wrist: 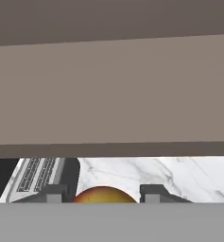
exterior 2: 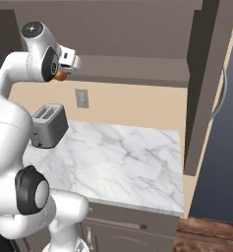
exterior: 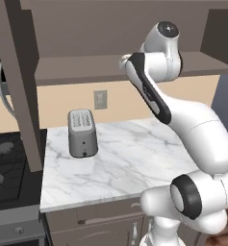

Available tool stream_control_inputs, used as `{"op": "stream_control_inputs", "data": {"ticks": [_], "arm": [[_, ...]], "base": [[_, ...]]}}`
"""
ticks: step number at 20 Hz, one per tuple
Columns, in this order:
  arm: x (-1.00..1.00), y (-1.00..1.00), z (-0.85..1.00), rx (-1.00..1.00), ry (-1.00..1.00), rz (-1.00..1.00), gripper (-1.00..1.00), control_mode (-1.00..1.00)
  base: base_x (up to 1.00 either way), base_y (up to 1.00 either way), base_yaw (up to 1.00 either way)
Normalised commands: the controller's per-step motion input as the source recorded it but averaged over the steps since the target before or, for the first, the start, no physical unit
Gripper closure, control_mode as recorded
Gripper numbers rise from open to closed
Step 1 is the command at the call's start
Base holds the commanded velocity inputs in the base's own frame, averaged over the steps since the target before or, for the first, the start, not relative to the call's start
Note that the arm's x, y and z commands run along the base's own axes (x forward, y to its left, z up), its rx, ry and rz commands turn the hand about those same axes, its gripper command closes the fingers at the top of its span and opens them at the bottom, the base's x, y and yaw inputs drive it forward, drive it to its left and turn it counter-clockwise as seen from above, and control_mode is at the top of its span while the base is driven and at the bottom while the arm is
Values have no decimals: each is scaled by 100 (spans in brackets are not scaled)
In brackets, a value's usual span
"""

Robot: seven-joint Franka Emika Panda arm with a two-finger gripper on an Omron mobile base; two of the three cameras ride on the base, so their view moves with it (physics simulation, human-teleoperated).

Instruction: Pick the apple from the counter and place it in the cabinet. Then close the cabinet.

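Where the hand view begins, at its bottom edge, the apple is seen gripped between the two dark fingertips of the claw, which is closed down to the fruit's width with a tip against each side. In the right base view the apple is seen as a small red-orange ball held at the claw, raised high above the counter and level with the front edge of the cabinet shelf. Below it, the white marble counter is spread out, and a grey toaster is stood near the back wall. In the left base view the toaster is placed on the left part of the counter, close to the black stovetop. Further back, a wall outlet is set in the beige wall. Above that, the cabinet is shown with its shelf exposed and its doors swung open at both sides.
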Motion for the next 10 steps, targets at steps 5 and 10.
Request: {"op": "stream_control_inputs", "data": {"ticks": [5,10], "arm": [[48,-3,12,0,-2,0,100,-100],[52,-2,8,0,-4,0,100,-100]], "base": [[0,0,0],[0,0,0]]}}
